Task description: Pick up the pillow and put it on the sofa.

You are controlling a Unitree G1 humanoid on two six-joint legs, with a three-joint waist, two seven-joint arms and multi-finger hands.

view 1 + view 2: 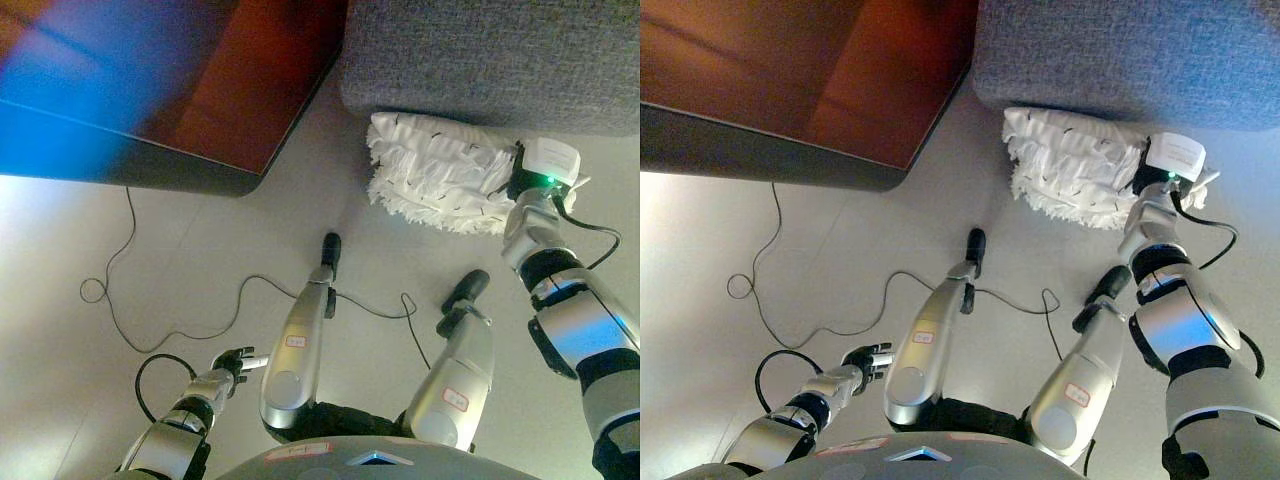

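A white shaggy pillow [435,170] lies on the pale floor, pressed against the base of the grey sofa [480,50] at the top right. My right hand [520,185] is at the pillow's right end, touching it. Its fingers are hidden by the wrist and the pillow's fringe, so the grasp cannot be made out. My left hand [235,362] hangs low at the bottom left, far from the pillow, with relaxed fingers and nothing in it.
A dark red-brown piece of furniture [250,90] with a dark edge fills the upper left, a narrow strip of floor away from the sofa. A thin wire [110,290] trails across the floor on the left.
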